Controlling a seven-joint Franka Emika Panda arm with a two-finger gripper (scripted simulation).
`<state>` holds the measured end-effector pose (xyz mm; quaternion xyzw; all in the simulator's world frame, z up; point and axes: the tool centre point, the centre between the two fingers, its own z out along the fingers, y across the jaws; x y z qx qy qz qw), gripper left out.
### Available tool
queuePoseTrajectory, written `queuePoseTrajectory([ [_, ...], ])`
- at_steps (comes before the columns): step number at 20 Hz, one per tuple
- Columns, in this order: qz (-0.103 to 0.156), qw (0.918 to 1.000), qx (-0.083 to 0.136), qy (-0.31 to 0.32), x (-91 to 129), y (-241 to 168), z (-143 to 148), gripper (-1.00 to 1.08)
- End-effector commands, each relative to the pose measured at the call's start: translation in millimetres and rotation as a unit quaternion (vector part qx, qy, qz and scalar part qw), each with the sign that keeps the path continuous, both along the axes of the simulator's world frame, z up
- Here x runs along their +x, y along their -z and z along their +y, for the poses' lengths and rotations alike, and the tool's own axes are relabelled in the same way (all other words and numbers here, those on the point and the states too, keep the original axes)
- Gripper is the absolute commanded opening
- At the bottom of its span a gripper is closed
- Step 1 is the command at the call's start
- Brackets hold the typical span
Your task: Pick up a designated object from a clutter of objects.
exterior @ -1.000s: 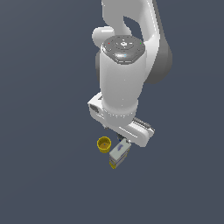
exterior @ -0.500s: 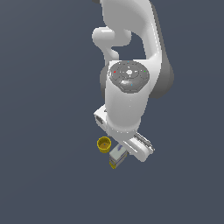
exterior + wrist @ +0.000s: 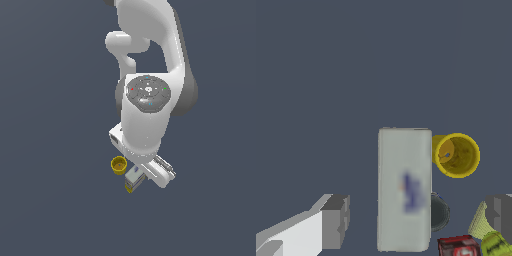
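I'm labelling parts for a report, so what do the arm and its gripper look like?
The arm is glossy white with rounded links and dark grey joint bands, plus a grey disc cap carrying small coloured dots. The gripper has a white body and blocky grey fingers.

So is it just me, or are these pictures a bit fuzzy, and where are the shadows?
Wrist view: the carton has soft edges, its blue mark smeared; the yellow cup is shaded inside, but no cast shadows show. Exterior view: even, flat light, slight sheen on the arm; the floor shows no shadows.
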<state>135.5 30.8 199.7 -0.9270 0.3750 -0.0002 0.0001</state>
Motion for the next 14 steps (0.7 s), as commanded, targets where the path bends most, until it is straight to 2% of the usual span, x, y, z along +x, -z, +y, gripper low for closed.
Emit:
queuePoseTrajectory([
  [1,0.000,1.0000,0.000,0.000,-0.3,6.6,0.0,1.00],
  [8,0.000,1.0000,0.000,0.002,-1.1,40.4,-0.1,1.00],
  [14,0.000,1.0000,0.000,0.002,0.3,47.9,-0.1,1.00],
])
